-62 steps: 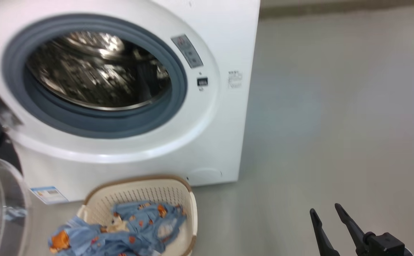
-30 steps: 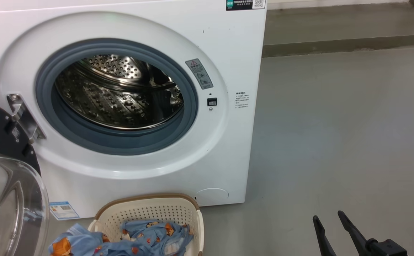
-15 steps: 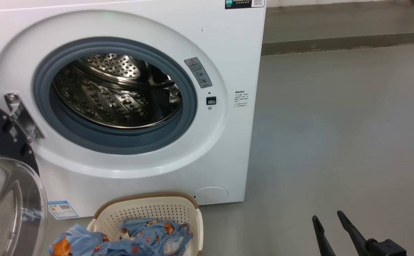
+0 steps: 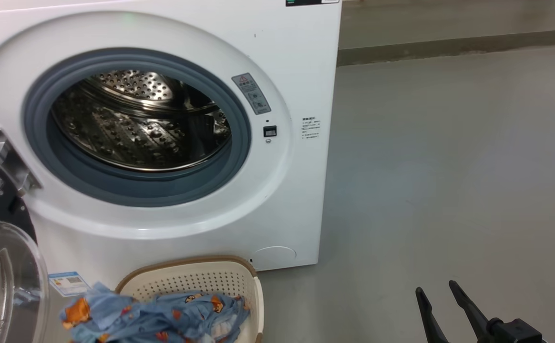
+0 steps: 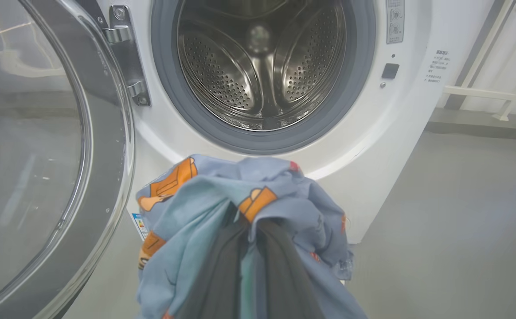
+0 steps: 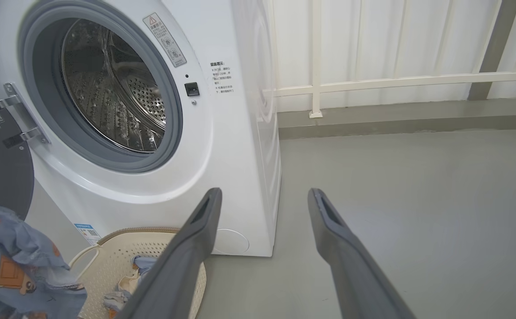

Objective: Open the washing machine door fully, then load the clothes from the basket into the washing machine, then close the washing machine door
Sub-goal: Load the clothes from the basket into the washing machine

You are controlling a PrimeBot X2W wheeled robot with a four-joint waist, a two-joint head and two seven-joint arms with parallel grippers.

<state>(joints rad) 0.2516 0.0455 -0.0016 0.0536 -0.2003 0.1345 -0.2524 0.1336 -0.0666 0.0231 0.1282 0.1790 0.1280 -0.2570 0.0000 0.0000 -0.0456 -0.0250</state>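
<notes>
Clothes (image 5: 205, 195), light blue with orange figures: one bunch pinched in the left fingers (image 5: 280, 266), which are clenched tight with cloth draped over both tips, lower centre of the left wrist view. The remainder lies in the basket (image 4: 182, 261), bottom left of the head view.
Right fingers (image 6: 329, 221): spread wide, holding nothing, lower right of the head view.
Drum (image 5: 262, 66): steel, bare, upper centre, above the held bunch.
Washing machine door (image 5: 107, 146): swung wide, left edge.
Handling note: carry the bunch over the grey seal (image 5: 262, 141) and deep into the drum before letting go, so trailing cloth neither snags nor hangs over the lip.
</notes>
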